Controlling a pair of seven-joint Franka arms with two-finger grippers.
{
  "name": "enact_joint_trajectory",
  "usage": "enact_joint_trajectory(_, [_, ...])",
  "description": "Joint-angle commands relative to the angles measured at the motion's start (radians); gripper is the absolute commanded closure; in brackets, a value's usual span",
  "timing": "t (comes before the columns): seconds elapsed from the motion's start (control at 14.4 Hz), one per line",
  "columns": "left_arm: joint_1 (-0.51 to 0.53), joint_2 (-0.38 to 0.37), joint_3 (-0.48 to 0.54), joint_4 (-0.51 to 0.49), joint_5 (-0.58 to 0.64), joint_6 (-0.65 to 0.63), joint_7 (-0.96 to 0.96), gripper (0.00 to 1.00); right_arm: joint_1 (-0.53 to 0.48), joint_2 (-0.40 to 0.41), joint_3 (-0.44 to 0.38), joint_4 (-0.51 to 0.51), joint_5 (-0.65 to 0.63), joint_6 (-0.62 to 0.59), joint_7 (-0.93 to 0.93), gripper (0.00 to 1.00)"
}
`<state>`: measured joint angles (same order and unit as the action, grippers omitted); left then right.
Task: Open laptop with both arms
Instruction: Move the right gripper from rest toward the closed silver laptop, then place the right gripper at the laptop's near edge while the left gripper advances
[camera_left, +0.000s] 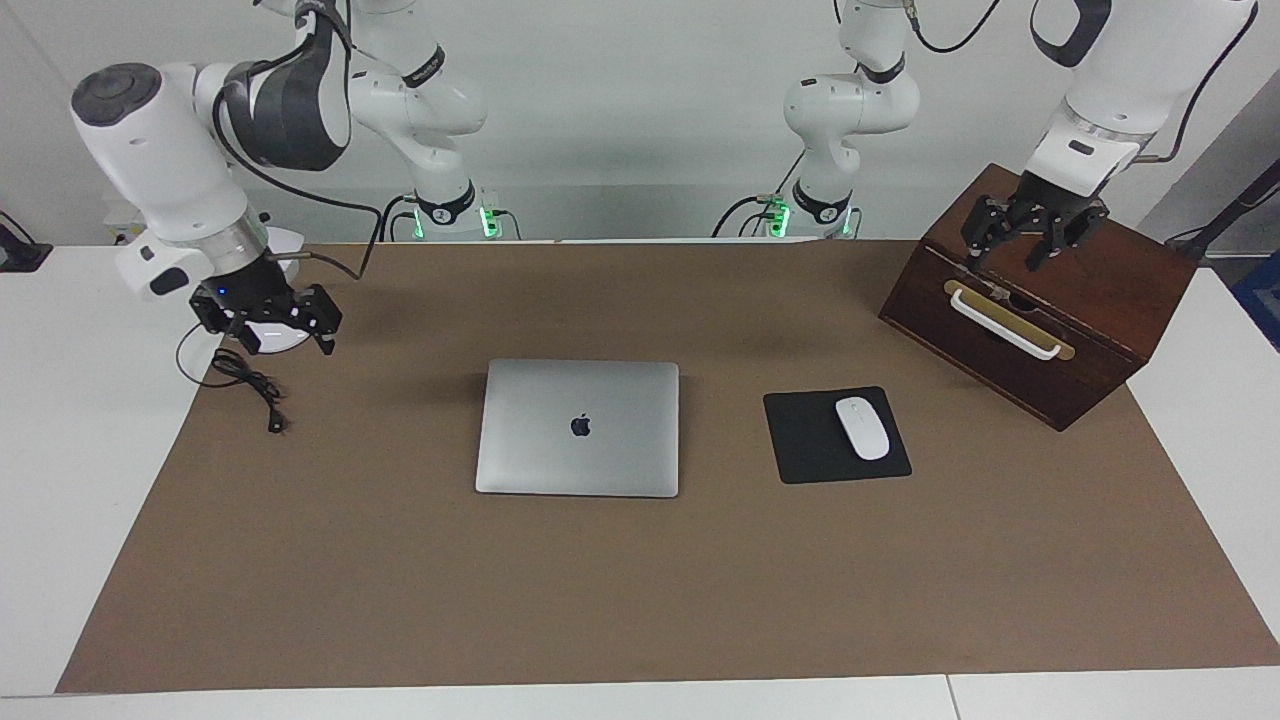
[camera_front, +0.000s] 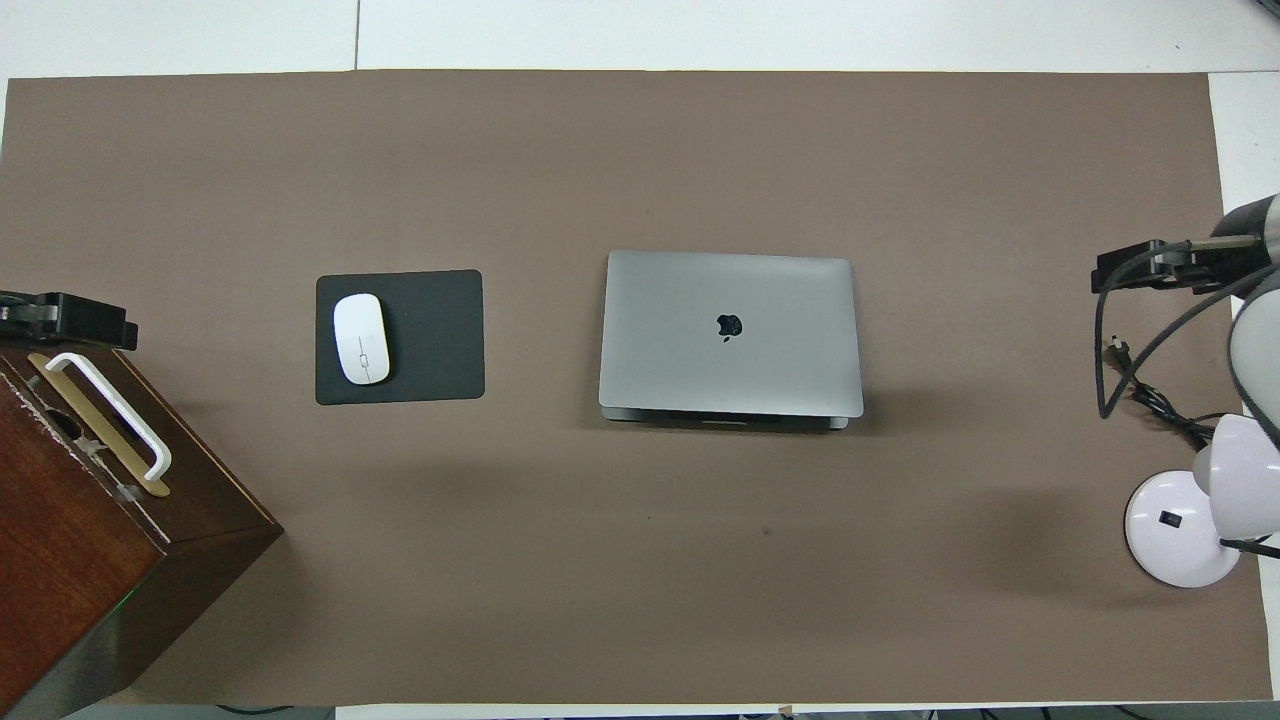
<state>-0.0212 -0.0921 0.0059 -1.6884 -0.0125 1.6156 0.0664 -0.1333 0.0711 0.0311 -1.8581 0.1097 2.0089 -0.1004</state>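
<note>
The silver-grey laptop (camera_left: 578, 428) lies shut and flat in the middle of the brown mat, apple logo up; it also shows in the overhead view (camera_front: 730, 330). My left gripper (camera_left: 1020, 245) hangs open and empty over the wooden box at the left arm's end of the table, well apart from the laptop; it also shows in the overhead view (camera_front: 65, 318). My right gripper (camera_left: 282, 332) hangs open and empty over the mat's edge at the right arm's end, beyond a white lamp base, also well apart from the laptop; it also shows in the overhead view (camera_front: 1140, 268).
A black mouse pad (camera_left: 805, 450) with a white mouse (camera_left: 862, 428) lies beside the laptop toward the left arm's end. A dark wooden box (camera_left: 1100, 290) with a white handle (camera_left: 1005, 325) stands there too. A white lamp base (camera_front: 1180, 530) and black cable (camera_left: 250, 385) lie at the right arm's end.
</note>
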Motion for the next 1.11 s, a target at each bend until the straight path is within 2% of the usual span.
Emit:
enact_joint_trajectory(0.0, [-0.002, -0.021, 0.005, -0.027, 0.019, 0.035, -0.014, 1.00, -0.017, -0.016, 0.007, -0.111, 0.146, 0.091, -0.035, 0.00])
enact_joint_trajectory(0.21, [0.000, -0.018, 0.005, -0.027, 0.019, 0.046, -0.005, 1.00, 0.006, -0.043, 0.007, -0.205, 0.302, 0.125, 0.011, 0.00])
enact_joint_trajectory(0.49, [0.000, -0.017, 0.005, -0.039, 0.014, 0.115, 0.000, 1.00, 0.069, -0.140, 0.009, -0.418, 0.528, 0.298, 0.074, 0.00])
enact_joint_trajectory(0.83, [-0.016, -0.023, 0.003, -0.091, 0.006, 0.253, 0.006, 1.00, 0.104, -0.183, 0.019, -0.492, 0.682, 0.350, 0.172, 0.00])
enact_joint_trajectory(1.04, [-0.017, -0.053, 0.002, -0.169, -0.030, 0.343, 0.007, 1.00, 0.245, -0.215, 0.020, -0.564, 0.795, 0.532, 0.333, 0.00])
